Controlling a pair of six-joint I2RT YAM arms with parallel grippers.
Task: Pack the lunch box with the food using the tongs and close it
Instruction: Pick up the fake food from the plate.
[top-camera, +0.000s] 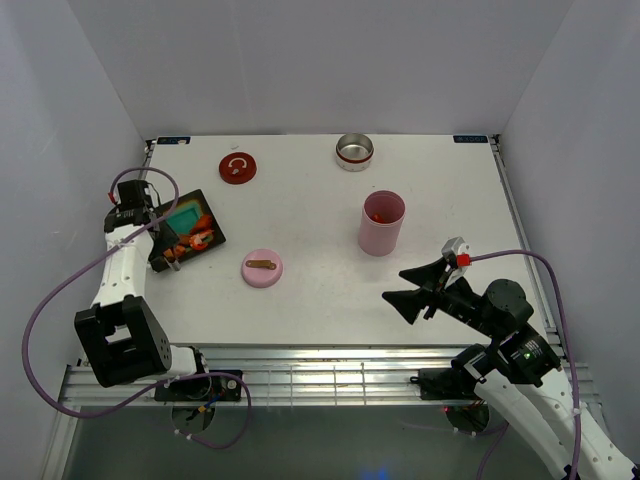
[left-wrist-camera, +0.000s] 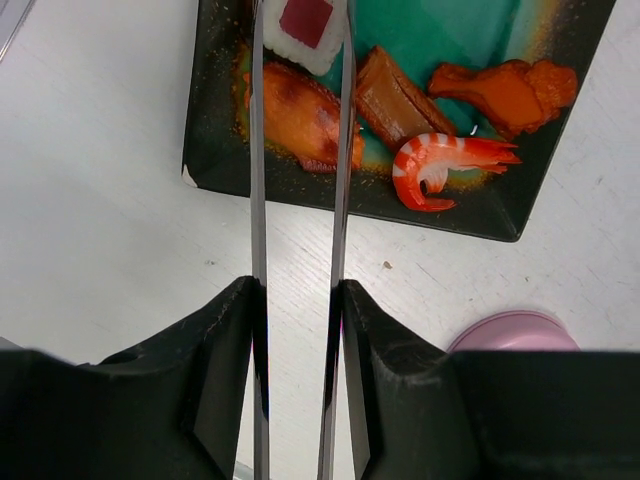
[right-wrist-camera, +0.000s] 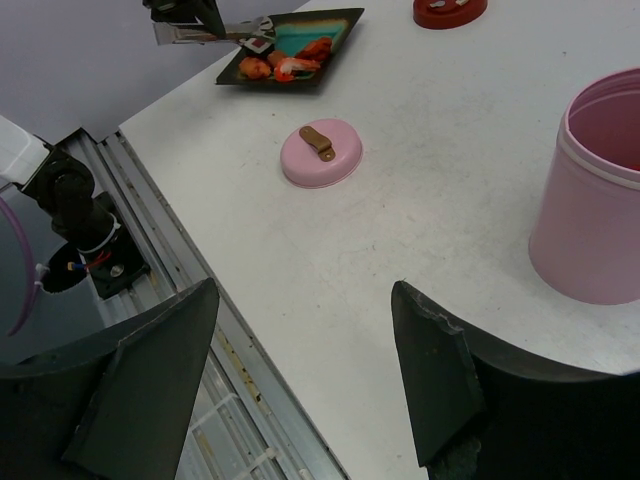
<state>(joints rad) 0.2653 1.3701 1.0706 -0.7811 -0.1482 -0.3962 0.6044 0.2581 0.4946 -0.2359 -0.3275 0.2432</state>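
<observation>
My left gripper is shut on the tongs, one slim silvery arm pressed against each finger. The arms reach over the black tray and run along both sides of an orange food piece and a white square piece with a red centre. Their tips are cut off by the top edge. A brown piece, a shrimp and an orange drumstick lie to the right. The pink lunch box stands uncovered mid-table with something red inside. My right gripper hangs open and empty.
The pink lid lies between the tray and the lunch box. A red lid and a metal tin sit near the back. The tray is close to the table's left edge. The metal rail runs along the near edge.
</observation>
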